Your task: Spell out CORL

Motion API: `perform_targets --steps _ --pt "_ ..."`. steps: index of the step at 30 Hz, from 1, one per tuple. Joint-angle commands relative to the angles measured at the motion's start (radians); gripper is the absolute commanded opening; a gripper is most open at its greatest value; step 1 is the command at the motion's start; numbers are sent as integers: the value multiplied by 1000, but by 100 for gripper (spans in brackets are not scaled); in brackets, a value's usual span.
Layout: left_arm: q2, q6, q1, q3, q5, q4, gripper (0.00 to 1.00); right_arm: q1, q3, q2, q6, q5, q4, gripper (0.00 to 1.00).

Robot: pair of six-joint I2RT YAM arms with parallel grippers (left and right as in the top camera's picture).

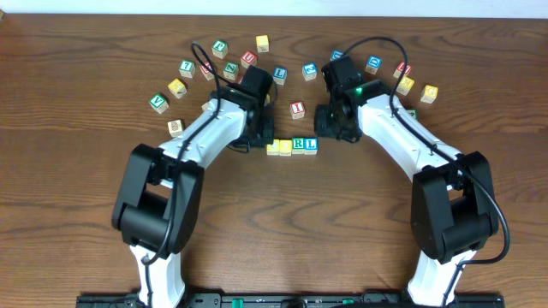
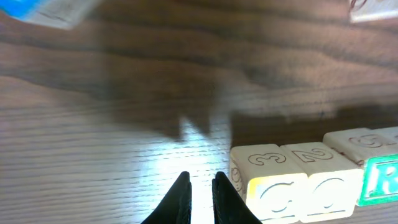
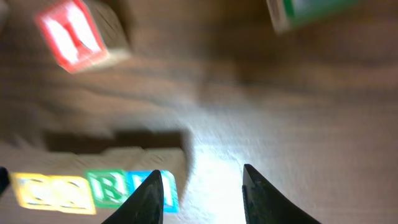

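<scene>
1. Left claw (image 2: 201, 182), fingers pressed together and empty, stood just beside the first yellow cube (image 2: 267, 180) of the CORL row (image 1: 292, 146), probably to square that end.
2. Right claw (image 3: 202, 175), spread and holding nothing, hovered near the row's L cube (image 1: 311, 145); the word looked complete.
3. Spare cubes (image 1: 247, 59) lay scattered beyond the row on the dark wood-grain counter (image 1: 68, 214); no room showed.

L cube (image 3: 137, 182) seemingly half behind fingers (image 3: 146, 205)

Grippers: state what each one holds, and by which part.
Nothing is held. Left gripper shut on air beside the cube row; right gripper open over bare table.
</scene>
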Motion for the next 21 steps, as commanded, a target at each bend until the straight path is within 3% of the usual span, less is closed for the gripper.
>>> perform_targets --steps 1,21 --pt "-82 14 24 29 -6 -1 13 1 23 5 -17 24 26 37" --pt "-179 51 176 29 -85 -39 13 100 21 131 -17 28 159 32"
